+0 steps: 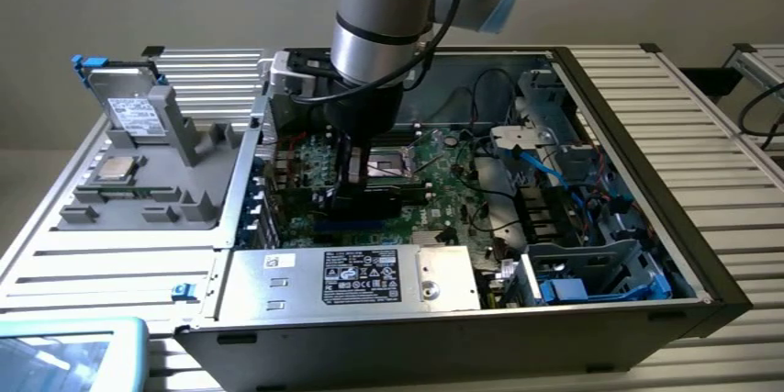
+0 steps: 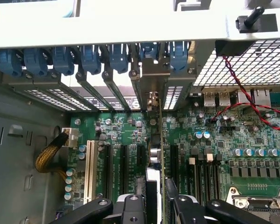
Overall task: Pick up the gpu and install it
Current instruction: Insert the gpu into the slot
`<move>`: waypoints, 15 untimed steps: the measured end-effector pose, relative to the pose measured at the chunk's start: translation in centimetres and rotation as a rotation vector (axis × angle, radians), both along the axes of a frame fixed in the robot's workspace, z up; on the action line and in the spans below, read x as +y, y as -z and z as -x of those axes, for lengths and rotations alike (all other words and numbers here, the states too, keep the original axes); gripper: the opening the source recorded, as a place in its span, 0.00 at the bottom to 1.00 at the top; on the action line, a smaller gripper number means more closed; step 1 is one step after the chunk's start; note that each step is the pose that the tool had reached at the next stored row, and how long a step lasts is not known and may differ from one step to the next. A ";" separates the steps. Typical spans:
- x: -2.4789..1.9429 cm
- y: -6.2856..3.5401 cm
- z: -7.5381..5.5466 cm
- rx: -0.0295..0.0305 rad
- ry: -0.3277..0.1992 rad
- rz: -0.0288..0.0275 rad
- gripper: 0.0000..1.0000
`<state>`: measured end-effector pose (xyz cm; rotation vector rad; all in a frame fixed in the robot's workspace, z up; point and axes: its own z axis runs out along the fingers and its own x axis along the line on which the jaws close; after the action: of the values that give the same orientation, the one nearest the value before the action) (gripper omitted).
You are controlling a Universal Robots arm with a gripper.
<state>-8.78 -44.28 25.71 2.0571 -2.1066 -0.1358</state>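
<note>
The hand [image 2: 155, 201] is closed on the gpu [image 2: 155, 154], pinching the card edge-on from either side, and the card stands upright directly ahead of the fingers [image 2: 130, 207], down over the motherboard [image 2: 210, 154] inside the open computer case [image 1: 637, 227]. Its silver bracket [image 2: 151, 86] reaches up to the row of blue slot clips [image 2: 91, 58] at the rear wall.

The risk here, as I judge it, is misalignment — a slight tilt would put the card's edge beside the expansion slot [image 2: 141, 156] rather than in it, and pressing then could bend the bracket or stress the board. A thin grip on the edge could also slip.
</note>
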 end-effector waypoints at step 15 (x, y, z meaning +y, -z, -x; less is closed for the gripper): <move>-0.01 0.31 -0.2 -0.0001 0.018 -0.0046 0.27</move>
<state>-8.54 -44.29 25.40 2.0413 -2.1271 -0.1433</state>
